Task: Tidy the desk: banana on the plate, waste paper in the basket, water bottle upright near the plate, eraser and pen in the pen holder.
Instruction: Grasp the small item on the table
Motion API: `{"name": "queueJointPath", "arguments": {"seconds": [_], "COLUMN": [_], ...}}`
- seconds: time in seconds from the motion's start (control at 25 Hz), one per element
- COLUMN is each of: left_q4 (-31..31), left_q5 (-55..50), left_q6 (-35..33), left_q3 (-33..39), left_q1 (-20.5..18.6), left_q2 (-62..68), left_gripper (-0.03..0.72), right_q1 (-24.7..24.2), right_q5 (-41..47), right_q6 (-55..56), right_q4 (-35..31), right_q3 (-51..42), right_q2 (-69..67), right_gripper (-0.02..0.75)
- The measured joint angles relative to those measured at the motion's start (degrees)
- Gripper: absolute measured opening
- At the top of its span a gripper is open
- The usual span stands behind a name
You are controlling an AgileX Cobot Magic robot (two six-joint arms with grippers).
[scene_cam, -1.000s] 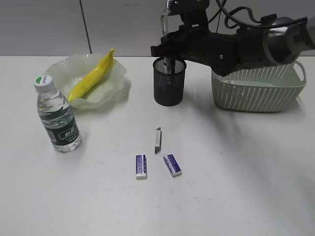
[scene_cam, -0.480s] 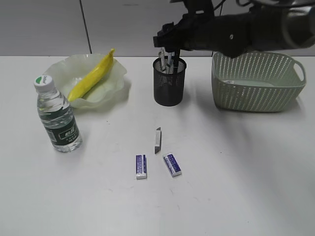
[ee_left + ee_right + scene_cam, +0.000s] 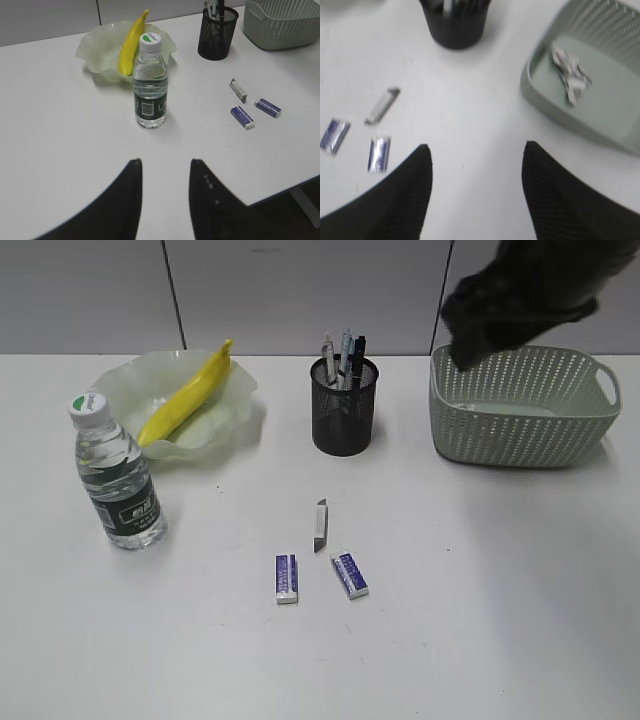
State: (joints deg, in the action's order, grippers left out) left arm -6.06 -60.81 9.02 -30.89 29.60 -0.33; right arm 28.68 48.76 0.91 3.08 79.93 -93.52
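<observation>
Right gripper (image 3: 475, 180) hangs released and empty, jaws spread, above bare desk (image 3: 470, 110). Three erasers (image 3: 379, 153) lie ahead to its left, pen holder (image 3: 454, 22) beyond. Advisable: descend squarely, jaws across the short side; the nearest eraser's long axis points away from the gripper.

Right arm (image 3: 520, 295) blurred, cut off at top edge.

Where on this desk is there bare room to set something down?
The whole front strip of the desk below the erasers is bare, as is the right side in front of the basket. A smaller gap lies between the water bottle and the erasers. The back row, plate, pen holder and basket, is crowded.
</observation>
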Motion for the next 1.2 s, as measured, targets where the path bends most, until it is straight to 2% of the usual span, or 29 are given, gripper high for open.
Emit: {"name": "queueJointPath", "arguments": {"seconds": [0.16, 0.32, 0.68, 0.84, 1.08, 1.2], "left_q4": [0.0, 0.0, 0.0, -0.1, 0.2, 2.8], "left_q5": [0.0, 0.0, 0.0, 0.0, 1.1, 8.3], "left_q6": [0.0, 0.0, 0.0, 0.0, 0.0, 0.0], "left_q3": [0.0, 0.0, 0.0, 0.0, -0.5, -2.7], "left_q1": [0.0, 0.0, 0.0, 0.0, 0.0, 0.0], "left_q2": [0.0, 0.0, 0.0, 0.0, 0.9, 5.1], "left_gripper": [0.241, 0.241, 0.241, 0.241, 0.241, 0.241], "right_q1": [0.0, 0.0, 0.0, 0.0, 0.0, 0.0], "right_q5": [14.2, 18.0, 18.3, 15.0, 10.8, 10.6], "right_q6": [0.0, 0.0, 0.0, -0.1, -0.2, -0.2], "right_q4": [0.7, 0.7, 0.7, 1.1, 3.3, 3.7], "right_q3": [-3.1, -12.5, -37.6, -46.7, -50.5, -50.7], "right_q2": [8.4, 19.3, 49.8, 63.3, 81.1, 87.1], "right_gripper": [0.457, 0.444, 0.433, 0.431, 0.431, 0.431]}}
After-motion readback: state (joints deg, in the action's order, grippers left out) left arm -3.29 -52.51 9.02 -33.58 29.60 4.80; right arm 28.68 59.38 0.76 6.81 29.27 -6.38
